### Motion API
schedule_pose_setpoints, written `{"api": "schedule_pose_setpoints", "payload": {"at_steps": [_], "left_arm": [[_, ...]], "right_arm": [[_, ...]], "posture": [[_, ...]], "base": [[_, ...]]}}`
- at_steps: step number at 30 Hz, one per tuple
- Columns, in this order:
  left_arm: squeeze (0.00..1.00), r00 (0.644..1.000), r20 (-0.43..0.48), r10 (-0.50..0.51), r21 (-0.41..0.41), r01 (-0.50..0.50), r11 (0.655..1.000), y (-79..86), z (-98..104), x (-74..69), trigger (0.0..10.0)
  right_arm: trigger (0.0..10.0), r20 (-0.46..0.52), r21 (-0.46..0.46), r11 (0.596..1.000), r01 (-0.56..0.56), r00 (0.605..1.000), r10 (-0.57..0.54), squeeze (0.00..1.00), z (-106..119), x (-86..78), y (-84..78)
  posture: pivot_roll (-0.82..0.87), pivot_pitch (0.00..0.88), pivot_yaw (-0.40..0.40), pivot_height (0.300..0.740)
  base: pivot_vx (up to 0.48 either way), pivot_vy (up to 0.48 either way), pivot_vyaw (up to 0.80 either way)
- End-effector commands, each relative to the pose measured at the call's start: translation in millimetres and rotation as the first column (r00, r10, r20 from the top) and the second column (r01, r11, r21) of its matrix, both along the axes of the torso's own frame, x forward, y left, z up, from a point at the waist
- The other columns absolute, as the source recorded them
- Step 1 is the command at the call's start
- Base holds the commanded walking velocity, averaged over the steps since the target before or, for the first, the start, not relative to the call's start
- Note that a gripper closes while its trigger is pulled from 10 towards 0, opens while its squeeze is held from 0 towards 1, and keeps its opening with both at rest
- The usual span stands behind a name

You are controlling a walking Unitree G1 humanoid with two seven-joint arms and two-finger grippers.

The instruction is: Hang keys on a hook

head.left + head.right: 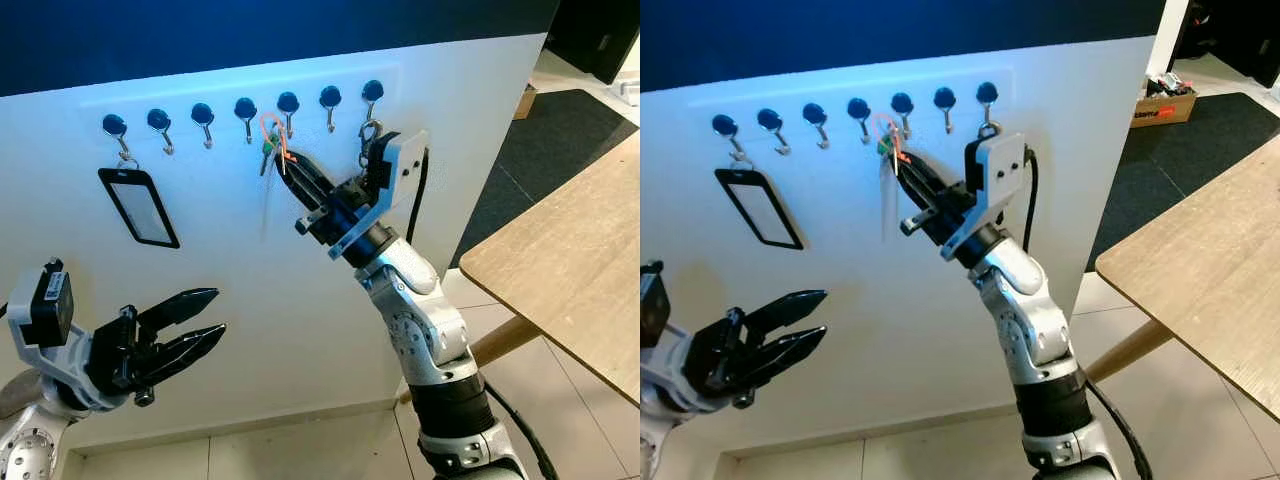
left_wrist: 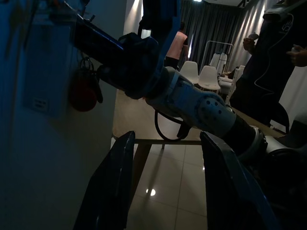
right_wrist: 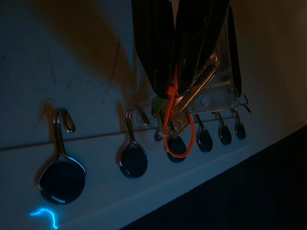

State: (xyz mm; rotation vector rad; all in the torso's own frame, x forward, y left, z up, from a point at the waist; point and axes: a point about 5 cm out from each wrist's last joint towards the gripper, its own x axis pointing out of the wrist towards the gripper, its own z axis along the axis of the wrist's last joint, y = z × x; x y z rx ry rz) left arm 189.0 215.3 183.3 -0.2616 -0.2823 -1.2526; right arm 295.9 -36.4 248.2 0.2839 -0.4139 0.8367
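White wall carries a row of hooks (image 1: 288, 108). Right gripper (image 1: 292, 163) clamps the keys (image 1: 270, 148) beside one; light, jingly metal, best pinched near the orange loop (image 3: 178, 139). Left gripper (image 1: 205, 315) waits, parted.

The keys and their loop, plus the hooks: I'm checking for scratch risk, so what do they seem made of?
The keys look like silvery metal, one with a green head, catching a dull shine. Their orange loop seems thin flexible plastic or cord, bending in a soft oval. The hooks appear to be bent metal wire under glossy dark round caps, maybe plastic or enamel. The right gripper holds the keys at a hook.
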Motion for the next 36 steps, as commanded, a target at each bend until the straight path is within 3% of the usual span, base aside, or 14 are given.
{"api": "schedule_pose_setpoints", "payload": {"at_steps": [1,15,22,36], "left_arm": [[0.0,1.0,-0.007,-0.016,0.021,0.016,1.0,0.9,2.0,0.8,10.0],[0.0,0.999,-0.006,-0.035,0.02,0.035,0.999,0.0,3.3,1.9,10.0],[0.0,0.999,-0.008,-0.05,0.022,0.05,0.999,-0.6,3.8,2.1,10.0],[0.0,0.999,-0.004,-0.05,0.025,0.05,0.998,-0.8,6.1,2.9,10.0]], "right_arm": [[10.0,0.011,0.0,1.0,-0.016,1.0,0.016,0.0,4.5,-3.5,1.3],[10.0,-0.026,-0.023,1.0,-0.012,1.0,0.011,0.0,-5.0,-13.7,-2.9],[10.0,-0.037,-0.025,0.997,0.071,0.997,-0.072,0.0,-5.8,-8.0,-18.2],[10.0,-0.002,-0.024,0.997,0.077,0.997,-0.077,0.0,7.5,-1.7,-16.0]], "posture": [[-0.1,0.032,0.063,0.74],[-0.11,0.027,0.061,0.74],[-0.11,0.027,0.068,0.74],[-0.11,0.034,0.076,0.74]], "base": [[0.0,0.0,0.0],[0.0,0.0,0.0],[0.0,0.0,0.0],[0.0,0.0,0.0]]}}
